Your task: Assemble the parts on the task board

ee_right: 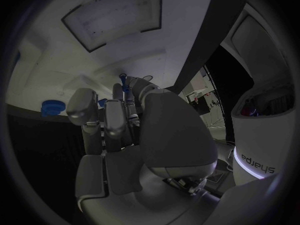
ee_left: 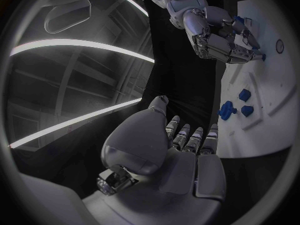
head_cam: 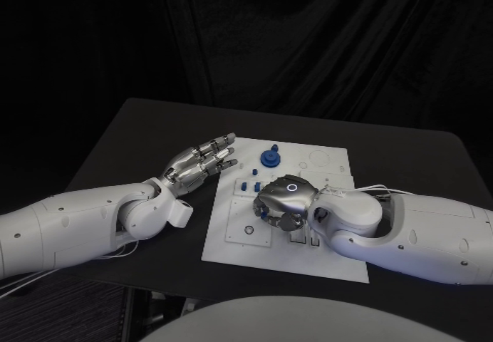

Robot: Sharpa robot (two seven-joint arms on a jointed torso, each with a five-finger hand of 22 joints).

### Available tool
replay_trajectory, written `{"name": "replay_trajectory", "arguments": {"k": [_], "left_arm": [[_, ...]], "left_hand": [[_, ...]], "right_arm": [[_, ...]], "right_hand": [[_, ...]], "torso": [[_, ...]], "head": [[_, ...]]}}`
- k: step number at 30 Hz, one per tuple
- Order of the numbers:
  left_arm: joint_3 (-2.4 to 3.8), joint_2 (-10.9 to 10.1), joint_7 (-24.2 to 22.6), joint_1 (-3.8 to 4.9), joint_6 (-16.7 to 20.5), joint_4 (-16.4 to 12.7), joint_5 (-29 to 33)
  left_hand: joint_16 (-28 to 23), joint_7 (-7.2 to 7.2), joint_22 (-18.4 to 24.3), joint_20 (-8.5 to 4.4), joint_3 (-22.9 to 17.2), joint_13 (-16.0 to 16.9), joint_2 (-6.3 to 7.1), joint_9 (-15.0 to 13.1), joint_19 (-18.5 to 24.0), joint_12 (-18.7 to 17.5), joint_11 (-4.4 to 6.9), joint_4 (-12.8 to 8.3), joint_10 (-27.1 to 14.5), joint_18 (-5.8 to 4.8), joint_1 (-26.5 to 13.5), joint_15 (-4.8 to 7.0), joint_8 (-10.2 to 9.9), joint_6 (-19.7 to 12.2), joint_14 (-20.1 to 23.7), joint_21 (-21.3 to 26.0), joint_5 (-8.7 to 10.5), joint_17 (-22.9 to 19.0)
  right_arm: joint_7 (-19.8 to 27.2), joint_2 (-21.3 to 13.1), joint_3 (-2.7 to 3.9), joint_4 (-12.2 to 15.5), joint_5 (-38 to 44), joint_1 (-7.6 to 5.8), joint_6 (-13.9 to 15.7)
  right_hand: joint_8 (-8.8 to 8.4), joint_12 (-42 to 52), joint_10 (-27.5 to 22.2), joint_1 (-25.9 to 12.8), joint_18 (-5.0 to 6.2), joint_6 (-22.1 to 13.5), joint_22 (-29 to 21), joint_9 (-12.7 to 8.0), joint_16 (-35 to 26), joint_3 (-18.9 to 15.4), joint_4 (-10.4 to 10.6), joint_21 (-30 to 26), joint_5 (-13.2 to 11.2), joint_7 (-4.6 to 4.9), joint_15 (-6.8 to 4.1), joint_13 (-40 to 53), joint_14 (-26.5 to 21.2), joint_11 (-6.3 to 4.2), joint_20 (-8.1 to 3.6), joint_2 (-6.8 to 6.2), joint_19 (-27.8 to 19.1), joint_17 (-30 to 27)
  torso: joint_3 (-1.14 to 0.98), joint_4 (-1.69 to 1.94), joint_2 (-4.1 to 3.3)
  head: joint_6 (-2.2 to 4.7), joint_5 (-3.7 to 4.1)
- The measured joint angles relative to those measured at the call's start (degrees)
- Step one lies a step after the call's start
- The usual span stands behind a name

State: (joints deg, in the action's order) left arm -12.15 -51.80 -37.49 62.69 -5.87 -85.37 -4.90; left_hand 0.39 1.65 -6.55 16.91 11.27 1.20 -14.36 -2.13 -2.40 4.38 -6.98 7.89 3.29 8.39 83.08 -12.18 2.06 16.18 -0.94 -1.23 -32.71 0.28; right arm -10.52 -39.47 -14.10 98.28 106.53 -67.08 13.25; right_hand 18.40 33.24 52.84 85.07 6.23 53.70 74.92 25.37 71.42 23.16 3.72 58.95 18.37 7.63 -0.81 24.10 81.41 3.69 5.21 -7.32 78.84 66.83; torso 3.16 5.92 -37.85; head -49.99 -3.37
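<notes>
The white task board [head_cam: 308, 249] lies in the middle of the table. My right hand [head_cam: 279, 203] hovers over its centre with the fingers curled down. A thin blue peg [ee_right: 124, 81] shows at the fingertips [ee_right: 116, 92], seemingly pinched there; the same peg [ee_left: 262, 57] shows at that hand [ee_left: 222, 40] in the left wrist view. A blue gear-like part [head_cam: 269, 157] stands near the board's far edge, also visible as the gear [ee_right: 51, 106] and the gear [ee_left: 226, 110]. Small blue parts [head_cam: 250, 187] sit on the board left of my right hand. My left hand [head_cam: 200, 165] floats at the board's left edge, fingers spread, holding nothing.
The black table [head_cam: 134, 135] extends around the board, with bare surface at the far side and to the left. Empty recesses and outlines [head_cam: 248, 231] mark the board's near left part. Both white forearms [head_cam: 92, 221] lie low over the table's near side.
</notes>
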Motion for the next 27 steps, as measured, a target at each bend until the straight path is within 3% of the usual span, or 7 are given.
{"name": "replay_trajectory", "arguments": {"k": [22,27], "left_arm": [[0.0,0.2,0.2,-0.08,-0.2,0.1,0.0],[0.0,0.2,0.3,-0.09,-0.2,0.1,0.0]], "left_hand": [[0.0,0.0,0.0,0.0,-0.1,0.0,0.0,0.0,0.0,0.0,0.0,-0.1,0.0,0.0,0.0,0.0,0.0,0.0,0.0,0.0,0.0,0.0],[0.0,0.21,0.0,0.0,-0.3,0.0,0.0,0.0,0.0,0.0,0.0,-0.3,0.0,0.0,0.0,-0.02,0.0,0.2,0.0,0.0,0.0,0.0]], "right_arm": [[0.0,0.4,0.01,-0.9,-0.9,0.4,-0.3],[0.0,0.4,0.06,-1.1,-1.0,0.58,-0.4]], "right_hand": [[-0.59,-0.8,0.0,0.0,0.02,-0.4,0.0,-0.2,0.0,0.2,0.2,-0.4,-0.1,0.03,0.16,-0.3,0.2,0.01,0.0,0.0,0.0,-0.5],[-2.1,-1.7,-0.5,-0.3,0.02,-2.4,0.0,-0.9,-0.5,0.3,0.3,-1.3,-0.9,0.14,0.16,-0.7,0.2,0.37,0.03,-0.3,0.0,-1.1]], "torso": [[-0.04,-0.03,-0.09],[-0.03,-0.03,-0.11]], "head": [[0.0,-0.02],[0.0,-0.06]]}}
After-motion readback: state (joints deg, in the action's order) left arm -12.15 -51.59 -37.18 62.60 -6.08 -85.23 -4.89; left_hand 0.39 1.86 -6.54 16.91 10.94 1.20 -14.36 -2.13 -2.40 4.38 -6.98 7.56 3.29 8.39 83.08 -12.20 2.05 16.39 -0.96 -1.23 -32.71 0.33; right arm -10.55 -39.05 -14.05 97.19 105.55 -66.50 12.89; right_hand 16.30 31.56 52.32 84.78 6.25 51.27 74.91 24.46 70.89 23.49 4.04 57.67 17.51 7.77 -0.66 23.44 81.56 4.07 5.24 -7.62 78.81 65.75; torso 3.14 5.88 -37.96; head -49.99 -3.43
